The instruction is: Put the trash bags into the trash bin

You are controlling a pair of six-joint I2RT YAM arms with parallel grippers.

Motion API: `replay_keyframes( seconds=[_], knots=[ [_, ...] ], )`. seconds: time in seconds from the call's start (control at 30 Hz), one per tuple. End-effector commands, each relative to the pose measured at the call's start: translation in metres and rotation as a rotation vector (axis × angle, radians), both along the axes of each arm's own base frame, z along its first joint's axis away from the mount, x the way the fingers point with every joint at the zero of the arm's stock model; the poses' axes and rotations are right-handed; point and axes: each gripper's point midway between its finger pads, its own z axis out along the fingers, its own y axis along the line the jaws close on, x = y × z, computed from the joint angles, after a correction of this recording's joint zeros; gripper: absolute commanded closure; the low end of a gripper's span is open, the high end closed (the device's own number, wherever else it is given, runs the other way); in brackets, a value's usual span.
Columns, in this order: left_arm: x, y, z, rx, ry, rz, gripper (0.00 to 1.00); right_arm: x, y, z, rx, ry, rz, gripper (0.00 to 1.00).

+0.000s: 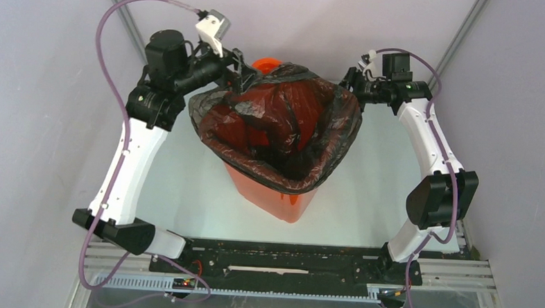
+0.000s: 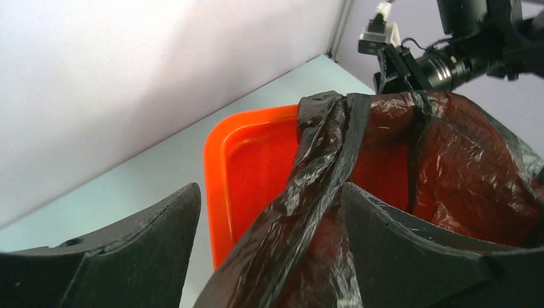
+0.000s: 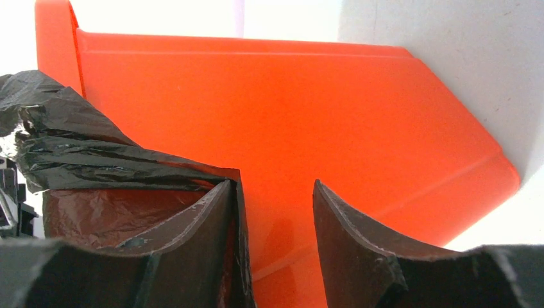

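Observation:
The orange bin point(image 1: 276, 196) stands mid-table, tilted toward the near edge. The black bag point(image 1: 285, 116) is stretched wide open over its top, and the orange shows through the film. My left gripper point(image 1: 240, 69) is at the bag's far left corner. In the left wrist view it is open point(image 2: 269, 187), and a bunched strand of bag rim point(image 2: 321, 167) runs between the fingers and lies against the right one. My right gripper point(image 1: 348, 82) is at the far right corner, also open point(image 3: 272, 184). Bag film point(image 3: 96, 160) drapes over its left finger, with the bin wall point(image 3: 289, 115) behind the gap.
Grey walls and two slanted frame posts point(image 1: 126, 16) close off the back. A black rail point(image 1: 286, 262) with the arm bases runs along the near edge. Purple cables point(image 1: 111, 57) loop beside each arm. Pale tabletop point(image 1: 185, 192) shows to either side of the bin.

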Motion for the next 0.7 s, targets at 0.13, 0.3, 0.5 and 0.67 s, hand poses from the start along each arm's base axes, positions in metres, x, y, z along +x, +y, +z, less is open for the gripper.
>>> replay_keyframes(
  seconds=[0.13,0.3,0.5,0.67],
  knots=[
    [-0.02,-0.03,0.016,0.104,-0.151,-0.183,0.16,-0.009,-0.009,0.046,0.058,-0.116,-0.008,0.42],
    [-0.019,-0.041,0.008,0.129,-0.139,-0.212,0.12,-0.01,-0.009,0.05,0.066,-0.126,-0.004,0.42],
    [-0.003,-0.045,-0.013,0.264,-0.133,-0.148,0.15,-0.013,-0.011,0.05,0.063,-0.128,-0.006,0.43],
    [0.002,-0.052,-0.014,0.264,-0.144,-0.141,0.16,-0.016,-0.013,0.048,0.062,-0.124,-0.01,0.43]
  ],
)
